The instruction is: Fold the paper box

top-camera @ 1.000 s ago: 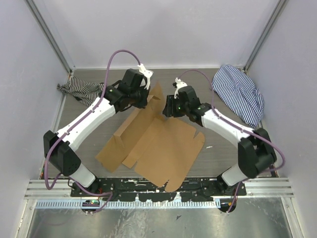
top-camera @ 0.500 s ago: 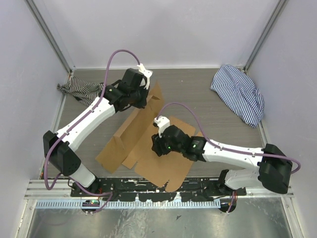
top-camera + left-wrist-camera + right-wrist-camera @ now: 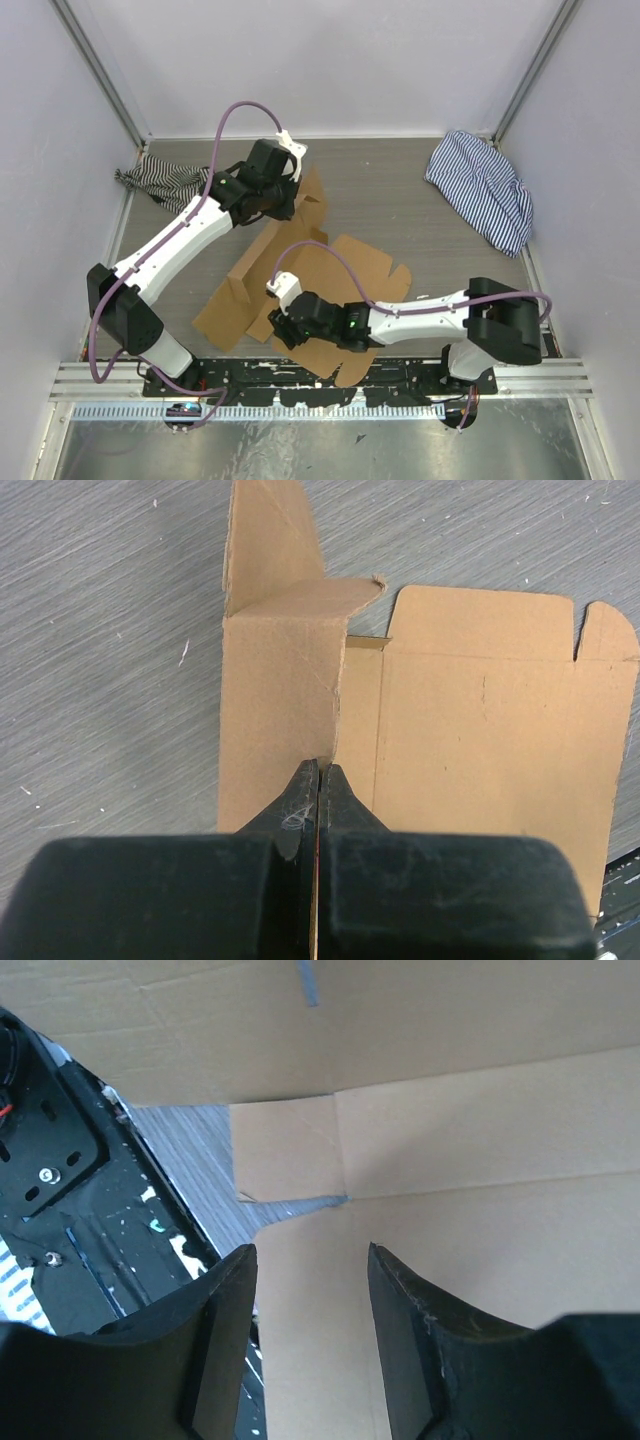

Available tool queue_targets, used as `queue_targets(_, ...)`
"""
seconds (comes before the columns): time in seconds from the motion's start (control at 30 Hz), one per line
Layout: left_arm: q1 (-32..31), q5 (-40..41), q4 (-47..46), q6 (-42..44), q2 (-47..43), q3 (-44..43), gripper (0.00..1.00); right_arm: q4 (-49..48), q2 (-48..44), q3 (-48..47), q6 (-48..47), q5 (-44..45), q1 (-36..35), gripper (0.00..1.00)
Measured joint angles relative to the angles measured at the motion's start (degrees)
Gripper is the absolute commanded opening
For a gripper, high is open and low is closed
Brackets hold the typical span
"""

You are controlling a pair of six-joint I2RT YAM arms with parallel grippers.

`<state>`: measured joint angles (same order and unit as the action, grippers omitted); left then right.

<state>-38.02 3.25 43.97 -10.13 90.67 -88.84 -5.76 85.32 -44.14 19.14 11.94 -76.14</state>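
Top external view: right pincer [image 3: 288, 325], fingers apart, over near edge of brown cardboard die-cut box sheet [image 3: 350, 275] lying on grey table [image 3: 420, 215], long axis diagonal, near-left to far-centre. Far flap upright, clamped in left pincer [image 3: 285, 198]. Striped cloths [image 3: 480, 190] occupy far corners.

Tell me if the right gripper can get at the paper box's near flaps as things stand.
Probably yes. The right gripper hangs open just above the near flaps of the paper box, with nothing between them. The left gripper pinches a raised far flap, well clear of it.
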Motion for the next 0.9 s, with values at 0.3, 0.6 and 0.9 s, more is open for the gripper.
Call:
queue_targets(0.3, 0.0, 0.2, 1.0, -0.1, 0.0, 0.0, 0.00, -4.7, 6.8, -4.2, -2.2, 1.7, -4.0, 0.57)
queue_targets(0.6, 0.0, 0.3, 1.9, -1.0, 0.0, -0.5, 0.00, -8.2, 14.1, -4.3, -6.1, 7.1, -9.0, 0.57)
queue_targets(0.9, 0.0, 0.3, 2.7, -1.1, 0.0, -0.5, 0.00, -8.8, 17.6, -5.8, -6.9, 11.4, -10.0, 0.57)
